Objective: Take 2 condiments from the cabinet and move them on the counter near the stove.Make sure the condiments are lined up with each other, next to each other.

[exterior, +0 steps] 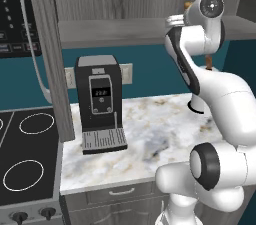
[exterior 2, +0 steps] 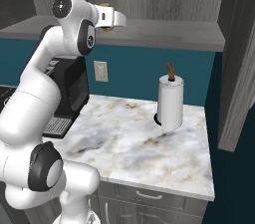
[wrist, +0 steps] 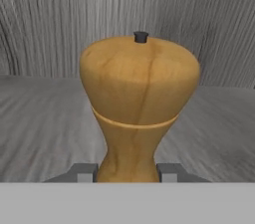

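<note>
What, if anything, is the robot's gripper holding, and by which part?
The gripper is shut on the tan-orange wooden mill with a knob top, gripping its narrow lower stem, one finger on each side, inside the grey wood-grain cabinet.

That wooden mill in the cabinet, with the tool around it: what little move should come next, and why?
Probably a small lift straight up. The tool looks shut on the wooden mill, a fingertip at each side of its narrow stem, and the mill seems to stand on the cabinet shelf. Raising it first would free it before it is drawn out toward the counter.

Tan wooden mill (wrist: 138,103), upright, on grey cabinet shelf (wrist: 45,123)
</note>
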